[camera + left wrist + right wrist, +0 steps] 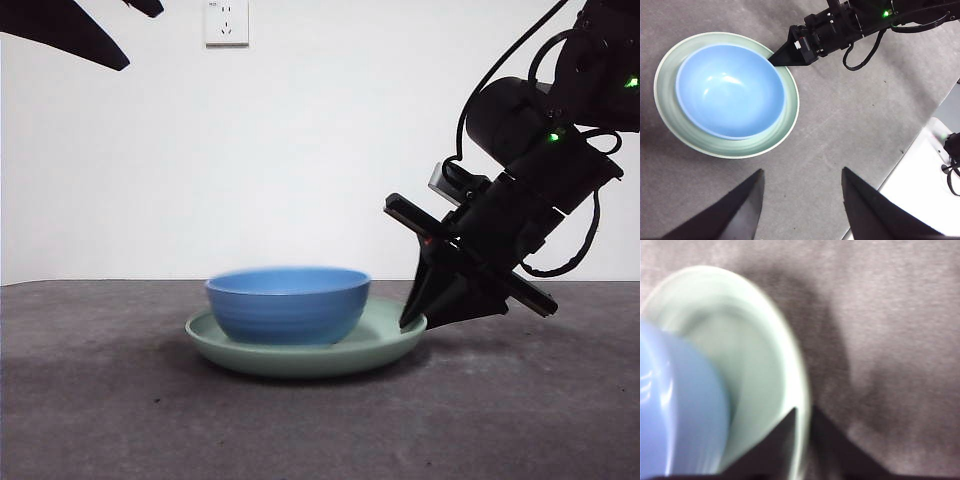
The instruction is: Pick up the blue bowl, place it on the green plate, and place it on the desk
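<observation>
The blue bowl [288,305] sits in the green plate [300,358], which rests on the desk [320,430]. My right gripper [412,318] reaches down from the right to the plate's right rim. In the right wrist view its jaws [802,412] are closed on the rim of the plate [730,340], with the bowl [670,405] beside them. That view is blurred. In the left wrist view my left gripper [802,170] is open and empty, high above the bowl [730,90] and the plate [790,107]. The right gripper [774,60] shows there at the plate's edge.
A white wall socket [226,22] is on the back wall. The left arm shows as a black tip [70,30] at the top left. The desk's edge and a white surface [920,175] with cables lie beyond it.
</observation>
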{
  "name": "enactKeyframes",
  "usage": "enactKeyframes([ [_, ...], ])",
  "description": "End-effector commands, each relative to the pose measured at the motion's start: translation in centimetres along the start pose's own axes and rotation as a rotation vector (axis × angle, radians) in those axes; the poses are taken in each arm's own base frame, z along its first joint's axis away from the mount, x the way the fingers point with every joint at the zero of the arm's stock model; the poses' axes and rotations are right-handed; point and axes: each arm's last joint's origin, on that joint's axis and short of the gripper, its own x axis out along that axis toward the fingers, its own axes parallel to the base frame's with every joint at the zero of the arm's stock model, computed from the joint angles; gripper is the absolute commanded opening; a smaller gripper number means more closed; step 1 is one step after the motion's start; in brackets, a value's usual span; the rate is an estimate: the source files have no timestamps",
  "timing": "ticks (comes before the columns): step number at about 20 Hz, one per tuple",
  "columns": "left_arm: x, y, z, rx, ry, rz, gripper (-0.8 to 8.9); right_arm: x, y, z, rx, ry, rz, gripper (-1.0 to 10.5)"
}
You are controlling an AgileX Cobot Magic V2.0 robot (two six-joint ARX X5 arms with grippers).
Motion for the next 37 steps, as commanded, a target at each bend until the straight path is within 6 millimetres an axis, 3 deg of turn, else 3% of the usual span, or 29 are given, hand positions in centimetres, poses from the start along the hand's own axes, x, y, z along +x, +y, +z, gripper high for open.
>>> enactKeyframes([
  [1, 0.1, -0.1, 0.2, 0.019, -0.003, -0.01, 2.49, 0.4, 0.2, 0.2, 0.005, 0.001, 0.01, 2.2],
  [5, 0.1, -0.1, 0.2, 0.018, -0.002, -0.01, 2.49, -0.2, 0.6, 0.4, 0.001, -0.009, 0.011, 2.2],
  [9, 0.1, -0.1, 0.2, 0.018, -0.003, -0.01, 2.49, -2.9, 1.5, 1.1, -0.022, -0.076, -0.018, 2.2],
  [16, 0.1, -0.1, 0.2, 0.019, -0.003, -0.01, 2.49, -11.5, 5.0, 0.4, -0.234, -0.153, -0.028, 2.2],
  [20, 0.1, -0.1, 0.2, 0.019, -0.003, -0.01, 2.49, -16.8, 6.9, -1.9, -0.372, -0.147, 0.054, 2.2],
  [23, 0.1, -0.1, 0.2, 0.019, -0.004, -0.01, 2.49, -19.5, 7.4, -4.2, -0.427, -0.08, 0.113, 2.2],
  [28, 0.1, -0.1, 0.2, 0.019, -0.003, -0.01, 2.49, -21.3, 7.5, -6.9, -0.481, 0.036, 0.145, 2.2],
  [37, 0.1, -0.1, 0.2, 0.018, -0.002, -0.01, 2.47, -21.4, 7.5, -7.0, -0.484, 0.044, 0.145, 2.2],
])
